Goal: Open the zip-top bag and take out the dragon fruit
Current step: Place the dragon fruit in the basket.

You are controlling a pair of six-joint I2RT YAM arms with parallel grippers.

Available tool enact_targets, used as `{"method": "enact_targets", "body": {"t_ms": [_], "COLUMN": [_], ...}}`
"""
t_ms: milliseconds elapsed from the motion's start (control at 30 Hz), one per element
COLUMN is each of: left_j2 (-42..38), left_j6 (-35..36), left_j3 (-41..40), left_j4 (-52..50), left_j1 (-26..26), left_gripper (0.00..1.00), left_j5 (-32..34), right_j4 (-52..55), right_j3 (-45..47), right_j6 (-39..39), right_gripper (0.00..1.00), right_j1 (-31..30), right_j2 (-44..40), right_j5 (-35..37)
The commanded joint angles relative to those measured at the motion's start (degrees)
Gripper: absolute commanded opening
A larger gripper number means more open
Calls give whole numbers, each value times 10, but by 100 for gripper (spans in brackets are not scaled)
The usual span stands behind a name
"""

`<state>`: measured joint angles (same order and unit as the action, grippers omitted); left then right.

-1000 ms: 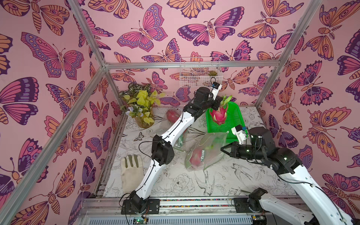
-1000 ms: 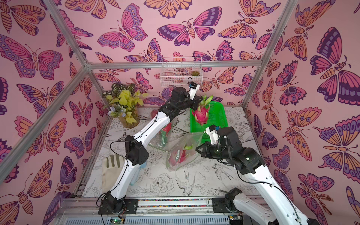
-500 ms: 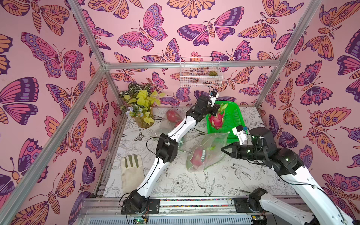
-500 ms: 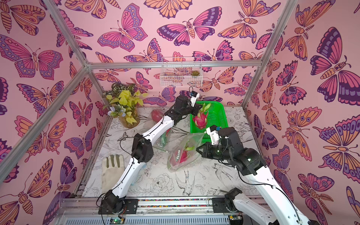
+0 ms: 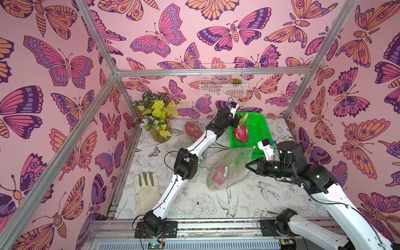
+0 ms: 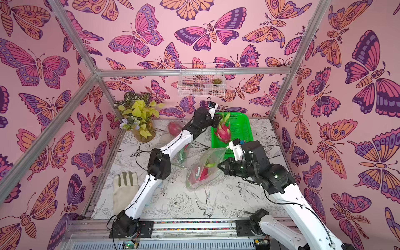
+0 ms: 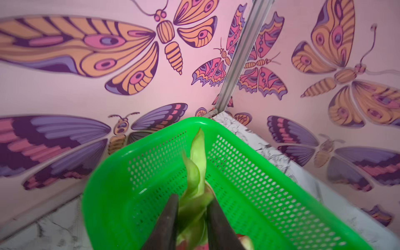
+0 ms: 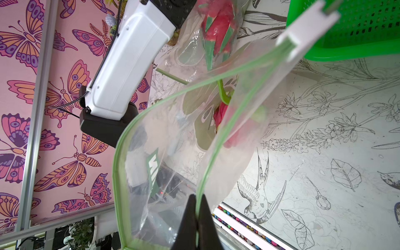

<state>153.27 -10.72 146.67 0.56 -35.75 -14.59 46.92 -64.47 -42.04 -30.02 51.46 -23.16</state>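
Observation:
My left gripper [image 5: 237,118] [image 7: 192,198] reaches over the green basket [image 5: 259,129] [image 7: 249,173] at the back right. Its fingers stand apart on either side of the green leafy end of a pink dragon fruit [image 5: 240,133] [image 7: 198,151], which hangs inside the basket. My right gripper [image 5: 247,167] [image 8: 197,195] is shut on the green zip rim of a clear zip-top bag [image 5: 229,171] [image 8: 173,134]. The bag's mouth gapes open. A second dragon fruit [image 5: 219,176] [image 8: 220,112] lies inside it on the table.
Behind the left arm lies another clear bag with a dragon fruit [image 5: 191,128] in it. A potted plant [image 5: 158,121] fills the back left corner, and a pale glove [image 5: 146,190] lies front left. A white wire basket [image 5: 221,83] hangs on the back wall.
My left arm carried the dragon fruit down into the green basket, and its jaws have parted around the leafy end. The right gripper has kept its hold on the bag's rim.

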Motion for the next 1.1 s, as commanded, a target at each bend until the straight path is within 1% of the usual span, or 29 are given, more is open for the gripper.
{"method": "enact_targets", "body": {"t_ms": [0, 167, 433, 667, 800, 900, 933, 1000, 1067], "left_j2": [-19, -70, -183, -327, -419, -487, -506, -534, -571], "left_j6": [8, 13, 25, 28, 33, 45, 45, 43, 35], "left_j3": [9, -9, -87, -209, -285, -335, -345, -343, -363], "left_j4": [21, 20, 20, 18, -7, -49, -79, -164, -225], "left_j1": [2, 1, -1, -5, -8, -14, -17, -18, -26], "left_gripper": [45, 51, 55, 56, 56, 55, 55, 55, 53], "left_j5": [5, 0, -11, -29, -37, -36, -37, -79, -82], "right_j4": [-18, -21, -25, -39, -37, -43, -46, -50, -55], "right_j3": [-18, -34, -68, -99, -129, -145, -148, -153, -159], "right_j6": [-5, 0, 9, 15, 27, 32, 33, 34, 38], "right_gripper": [0, 0, 0, 0, 0, 0, 0, 0, 0], "right_j1": [3, 4, 3, 3, 3, 3, 3, 3, 3], "right_j2": [5, 17, 42, 71, 97, 116, 121, 132, 147], "right_j5": [-2, -3, -12, -31, -39, -50, -52, -55, -66]}}
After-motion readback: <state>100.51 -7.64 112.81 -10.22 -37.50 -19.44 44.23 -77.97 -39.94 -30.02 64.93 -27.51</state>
